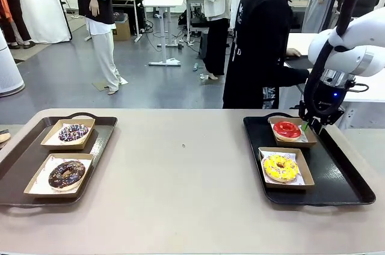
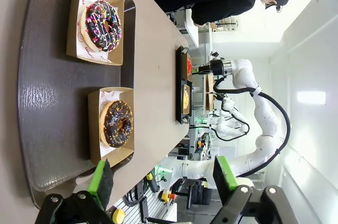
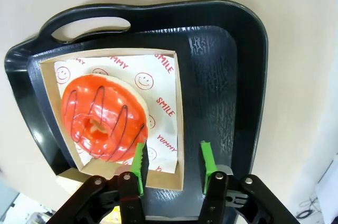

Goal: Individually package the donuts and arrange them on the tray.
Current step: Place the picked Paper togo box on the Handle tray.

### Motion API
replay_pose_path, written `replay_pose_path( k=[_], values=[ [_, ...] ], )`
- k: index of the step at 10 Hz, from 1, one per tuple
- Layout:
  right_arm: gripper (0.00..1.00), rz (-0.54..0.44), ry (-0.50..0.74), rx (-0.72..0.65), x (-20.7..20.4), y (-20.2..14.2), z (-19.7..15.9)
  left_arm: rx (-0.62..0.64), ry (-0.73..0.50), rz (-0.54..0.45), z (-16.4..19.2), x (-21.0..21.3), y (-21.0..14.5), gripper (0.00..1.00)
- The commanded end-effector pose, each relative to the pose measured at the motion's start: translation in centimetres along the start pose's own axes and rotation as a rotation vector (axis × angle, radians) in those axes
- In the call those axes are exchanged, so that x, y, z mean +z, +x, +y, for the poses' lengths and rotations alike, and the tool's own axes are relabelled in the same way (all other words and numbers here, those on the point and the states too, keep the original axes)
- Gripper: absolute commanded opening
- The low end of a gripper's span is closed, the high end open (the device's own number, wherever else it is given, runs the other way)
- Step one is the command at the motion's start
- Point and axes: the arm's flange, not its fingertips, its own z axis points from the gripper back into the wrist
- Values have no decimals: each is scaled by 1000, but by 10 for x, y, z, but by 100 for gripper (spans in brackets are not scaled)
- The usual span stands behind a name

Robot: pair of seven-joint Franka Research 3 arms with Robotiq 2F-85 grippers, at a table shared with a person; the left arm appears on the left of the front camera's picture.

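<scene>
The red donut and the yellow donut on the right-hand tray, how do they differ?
The red donut has smooth glossy glaze with thin dark stripes; the yellow donut is dotted with sprinkles. The red donut sits at the tray's far end, near the handle; the yellow donut sits nearer the camera. The right gripper hangs open beside the red donut's box, not by the yellow donut. Both lie flat on printed paper in open cardboard boxes.

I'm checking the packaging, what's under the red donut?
The red donut sits on white printed paper inside a brown cardboard tray on the black tray. The paper directly beneath it is covered.
</scene>
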Motion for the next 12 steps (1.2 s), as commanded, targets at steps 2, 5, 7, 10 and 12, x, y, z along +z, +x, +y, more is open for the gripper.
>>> replay_pose_path(
  k=[2,5,7,10,12],
  values=[
    [66,-7,13,28,16,-31,-1,-5,6,-3,-1,0,-4,100],
    [86,1,-40,36,38,-86,7,-5,6,-3,-1,0,-4,100],
    [86,-41,-86,18,47,-129,14,-5,6,-3,-1,0,-4,100],
    [86,-95,-114,-12,59,-169,27,-5,6,-3,-1,0,-4,100],
    [86,-64,-95,19,65,-159,19,-5,6,-3,-1,0,-4,100]
  ],
)
